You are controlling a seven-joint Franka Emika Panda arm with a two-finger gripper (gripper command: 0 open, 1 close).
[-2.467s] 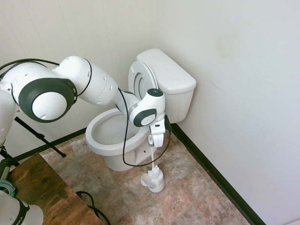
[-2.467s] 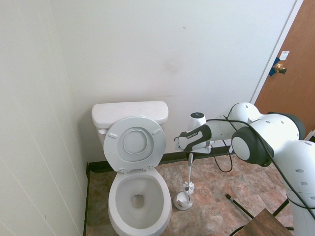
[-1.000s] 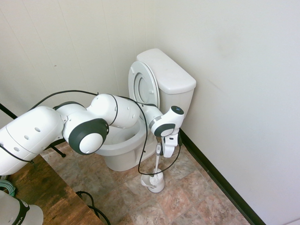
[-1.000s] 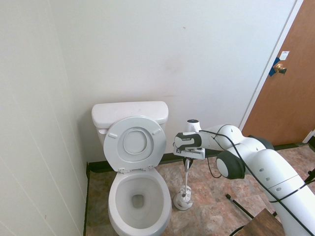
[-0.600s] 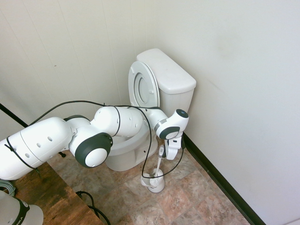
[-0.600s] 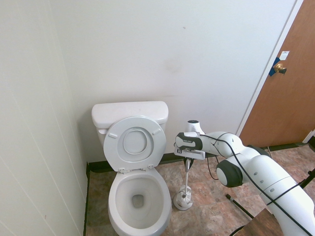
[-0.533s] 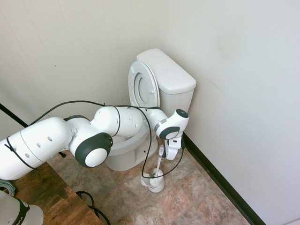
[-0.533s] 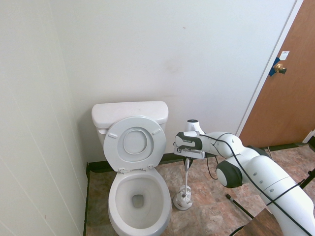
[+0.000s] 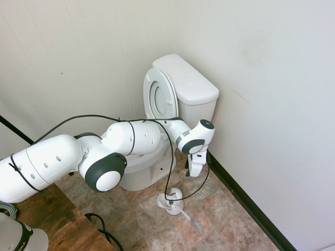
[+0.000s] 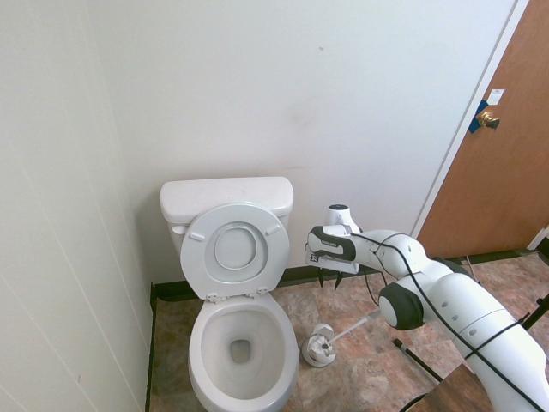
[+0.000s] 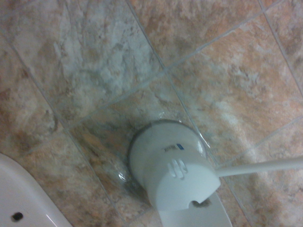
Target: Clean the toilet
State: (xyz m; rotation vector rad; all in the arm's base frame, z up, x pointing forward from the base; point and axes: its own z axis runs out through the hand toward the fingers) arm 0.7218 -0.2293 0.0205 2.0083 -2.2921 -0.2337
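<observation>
- Hanging empty, the jaws stand parted.
- Below, the brush handle (image 10: 352,326) slants from its holder (image 10: 315,354); probably light, best pinched mid-shaft.
- Beyond, by the floor's (image 10: 369,373) wall edge, the toilet (image 10: 196,348): likely heavy, rigid, slick; scrub, don't grip.

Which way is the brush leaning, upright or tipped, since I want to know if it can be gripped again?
Tipped: the brush slants well sideways out of its holder, its handle free below the open gripper.

Brush (image 10: 353,327) head hidden in holder (image 10: 318,350); holder label too small to read; toilet (image 11: 23,203) mostly cut off, wrist view.
</observation>
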